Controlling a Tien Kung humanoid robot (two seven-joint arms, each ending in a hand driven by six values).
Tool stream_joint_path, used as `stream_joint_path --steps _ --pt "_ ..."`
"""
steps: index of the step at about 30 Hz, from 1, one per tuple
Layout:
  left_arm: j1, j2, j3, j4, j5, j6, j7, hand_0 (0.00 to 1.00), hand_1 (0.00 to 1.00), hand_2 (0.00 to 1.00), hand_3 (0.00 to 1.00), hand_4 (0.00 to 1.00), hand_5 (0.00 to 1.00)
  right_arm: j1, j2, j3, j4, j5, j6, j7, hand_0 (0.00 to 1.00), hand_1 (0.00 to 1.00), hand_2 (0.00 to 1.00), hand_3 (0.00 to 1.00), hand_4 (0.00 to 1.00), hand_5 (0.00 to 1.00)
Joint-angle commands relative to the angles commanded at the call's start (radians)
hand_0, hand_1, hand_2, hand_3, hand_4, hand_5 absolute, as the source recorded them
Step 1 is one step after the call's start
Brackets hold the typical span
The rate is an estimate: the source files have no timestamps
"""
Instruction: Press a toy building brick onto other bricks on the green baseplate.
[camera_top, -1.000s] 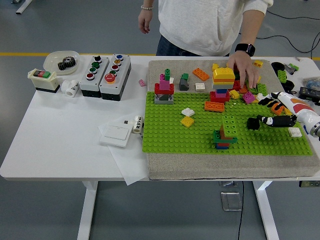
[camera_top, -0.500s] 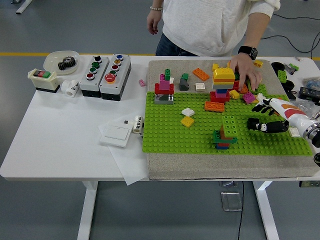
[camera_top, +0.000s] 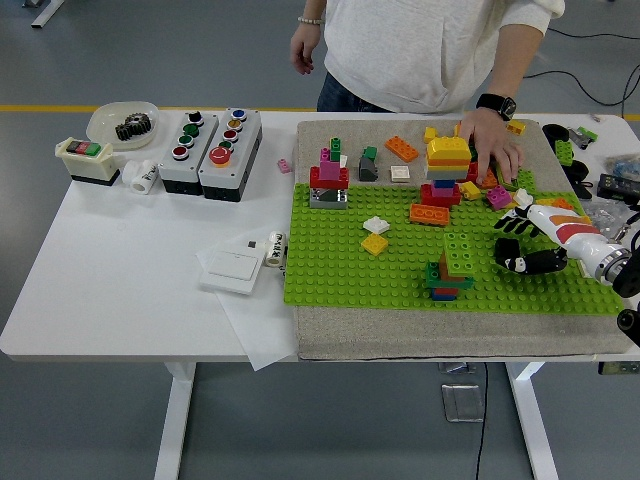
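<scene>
One robot hand, the right hand (camera_top: 515, 245), reaches in from the right edge over the green baseplate (camera_top: 350, 270). Its dark fingers (camera_top: 490, 264) are curled, but whether they grip a brick cannot be told from here. The hand hovers just right of the green stack (camera_top: 450, 265), a pile with a tall green brick on top, standing near the baseplate's front edge. Between hand and stack a narrow strip of bare studs shows.

Left of the stack, the baseplate lies open as far as its left edge, apart from a small white and yellow pair (camera_top: 375, 235). Behind the stack sit an orange brick (camera_top: 428, 213) and a taller tower (camera_top: 445, 170) topped in yellow. A red and pink pile (camera_top: 328, 182) stands at the baseplate's back left.

A person (camera_top: 430, 50) stands at the far side, one hand (camera_top: 490, 145) resting on loose bricks beside the tower, beyond the robot's fingertips.

Compared with a second ago, the right hand has moved down, its gripper opening slightly. The person's hand has stayed put.
</scene>
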Motion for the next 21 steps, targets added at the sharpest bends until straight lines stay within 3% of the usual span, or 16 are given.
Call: stream_joint_path --steps 5,6,11,12,21 --pt "0.003 0.000 -0.005 0.000 0.007 -0.001 0.003 0.484 0.563 0.642 0.625 0.668 0.743 0.004 0.007 -0.006 -0.013 -0.009 -0.010 -0.005 0.526 0.615 0.670 0.689 0.856 0.201" --pt "0.003 0.000 -0.005 0.000 0.008 -0.001 0.003 0.485 0.564 0.642 0.625 0.668 0.742 0.004 0.007 -0.006 -0.014 -0.009 -0.011 -0.005 0.482 0.587 0.621 0.603 0.821 0.204" --pt "0.005 0.001 -0.008 0.000 0.013 -0.001 0.004 0.485 0.564 0.642 0.625 0.668 0.742 0.007 0.009 -0.010 -0.019 -0.020 -0.016 -0.014 0.482 0.587 0.621 0.603 0.821 0.204" --pt "0.005 0.001 -0.009 0.000 0.014 -0.001 0.005 0.485 0.563 0.642 0.625 0.668 0.742 0.007 0.009 -0.010 -0.020 -0.023 -0.016 -0.015 0.457 0.557 0.574 0.557 0.791 0.225" --pt "0.004 0.001 -0.006 -0.001 0.012 -0.001 0.004 0.488 0.563 0.643 0.624 0.668 0.742 0.010 0.008 -0.014 -0.026 -0.046 -0.027 -0.019 0.437 0.529 0.564 0.542 0.776 0.235"
